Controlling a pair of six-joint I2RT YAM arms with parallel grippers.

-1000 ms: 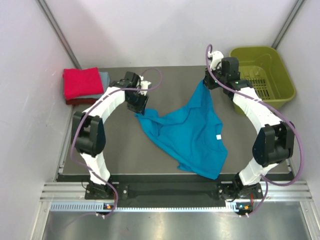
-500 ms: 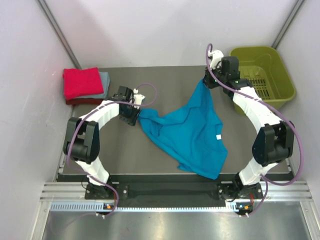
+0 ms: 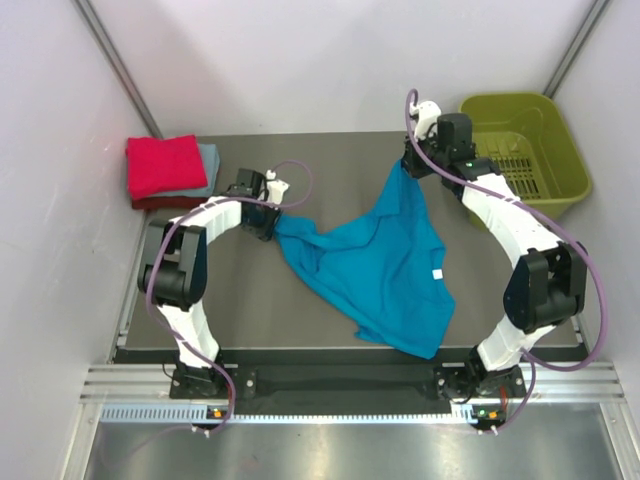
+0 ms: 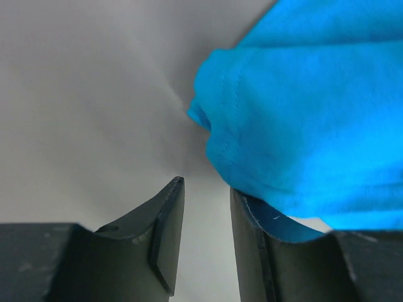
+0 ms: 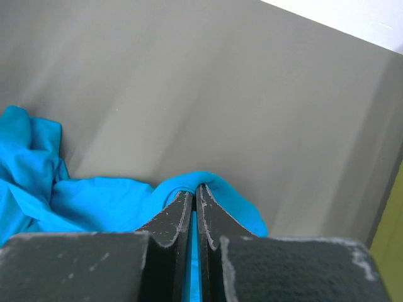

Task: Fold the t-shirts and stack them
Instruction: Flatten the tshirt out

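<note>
The teal t-shirt [image 3: 385,265] is pinched at one corner by the right tool [image 5: 195,192], while the left tool [image 4: 206,186] is held parted, grasping nothing, at another edge.

Soft matt teal cloth t-shirt [image 3: 385,265], smooth matt grey table [image 3: 340,170], olive plastic basket [image 3: 520,118]

One olive-green plastic basket [image 3: 505,98], one bright teal-blue cotton t-shirt [image 3: 385,265] left of it, one folded red t-shirt [image 3: 163,165], one folded grey-blue t-shirt [image 3: 208,158] farther left.
</note>
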